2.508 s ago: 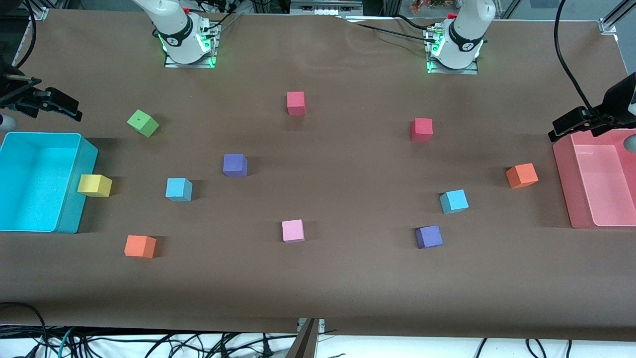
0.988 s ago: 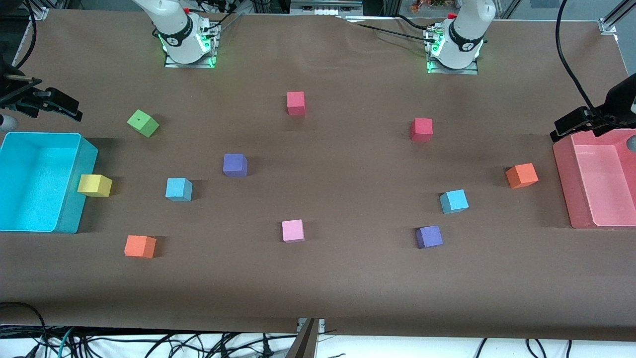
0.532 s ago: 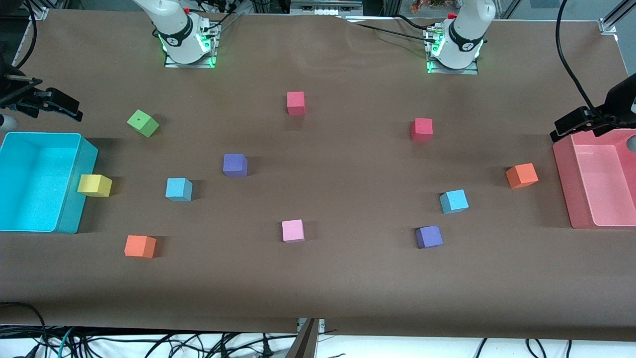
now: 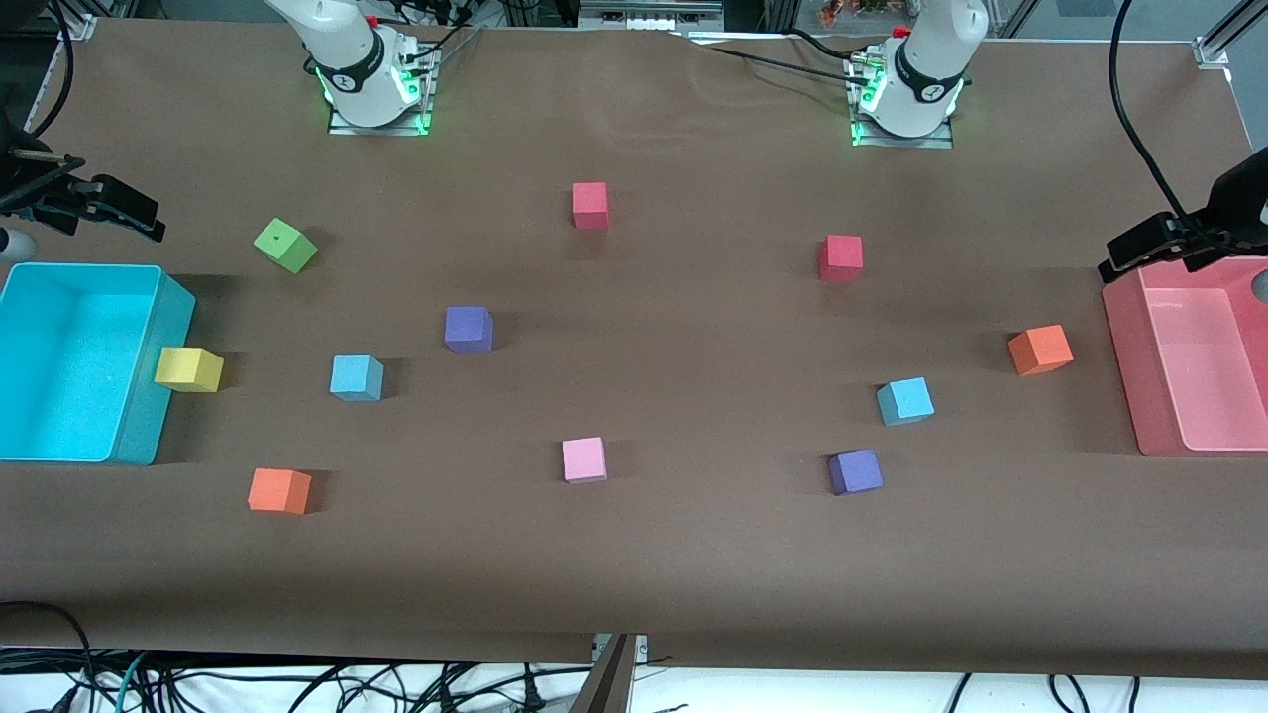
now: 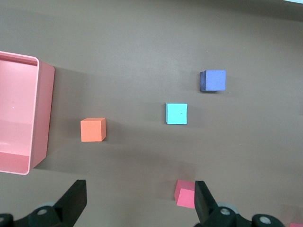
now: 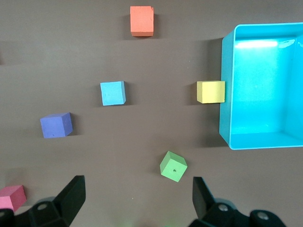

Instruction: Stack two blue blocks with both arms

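Observation:
Two sky-blue blocks lie apart on the brown table. One blue block (image 4: 357,377) lies toward the right arm's end and shows in the right wrist view (image 6: 112,92). The other blue block (image 4: 905,401) lies toward the left arm's end and shows in the left wrist view (image 5: 176,113). Both grippers are in the front view, at its left and right edges. My left gripper (image 5: 138,204) is open and empty, high over the table near a red block (image 5: 187,194). My right gripper (image 6: 137,201) is open and empty, high over the table near a green block (image 6: 173,166).
A cyan bin (image 4: 149,416) with a yellow block (image 4: 188,369) against it stands at the right arm's end. A pink bin (image 4: 1124,366) stands at the left arm's end. Purple (image 4: 469,329) (image 4: 856,471), orange (image 4: 279,490) (image 4: 1040,350), red (image 4: 589,205) (image 4: 840,257) and pink (image 4: 583,459) blocks are scattered about.

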### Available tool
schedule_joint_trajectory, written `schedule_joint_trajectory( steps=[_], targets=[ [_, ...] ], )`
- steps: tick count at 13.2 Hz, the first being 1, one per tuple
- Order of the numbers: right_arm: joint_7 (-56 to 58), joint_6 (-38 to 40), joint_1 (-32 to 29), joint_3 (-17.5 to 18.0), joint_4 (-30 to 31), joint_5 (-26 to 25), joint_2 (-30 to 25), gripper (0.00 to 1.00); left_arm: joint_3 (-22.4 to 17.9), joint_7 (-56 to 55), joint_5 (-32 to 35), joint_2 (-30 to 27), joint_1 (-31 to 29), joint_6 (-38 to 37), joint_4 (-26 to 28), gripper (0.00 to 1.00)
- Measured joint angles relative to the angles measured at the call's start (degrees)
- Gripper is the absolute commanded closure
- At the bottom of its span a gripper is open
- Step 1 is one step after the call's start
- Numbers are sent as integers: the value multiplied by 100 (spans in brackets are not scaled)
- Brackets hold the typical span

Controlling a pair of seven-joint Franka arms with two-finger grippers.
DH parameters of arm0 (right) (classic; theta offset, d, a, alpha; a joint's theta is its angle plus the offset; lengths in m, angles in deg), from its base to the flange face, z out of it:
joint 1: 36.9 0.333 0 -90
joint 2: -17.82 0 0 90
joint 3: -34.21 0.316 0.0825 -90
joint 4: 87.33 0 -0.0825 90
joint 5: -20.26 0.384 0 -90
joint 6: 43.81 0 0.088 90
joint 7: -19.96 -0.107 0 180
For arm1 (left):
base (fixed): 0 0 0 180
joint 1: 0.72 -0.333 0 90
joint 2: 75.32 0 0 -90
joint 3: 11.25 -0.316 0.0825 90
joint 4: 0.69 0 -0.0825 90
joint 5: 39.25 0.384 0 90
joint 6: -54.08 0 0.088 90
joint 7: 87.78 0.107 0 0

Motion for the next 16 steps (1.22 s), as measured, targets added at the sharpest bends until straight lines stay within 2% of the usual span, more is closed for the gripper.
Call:
schedule_joint_trajectory(
  steps=[11, 16],
  targets=[
    [7, 0, 1, 12, 9, 1, 7, 0, -2, 0, 0, 0, -1, 0, -4, 0],
    [13, -16, 7, 41, 51, 6, 221, 0, -2, 0, 0, 0, -2, 0, -8, 0]
  ],
)
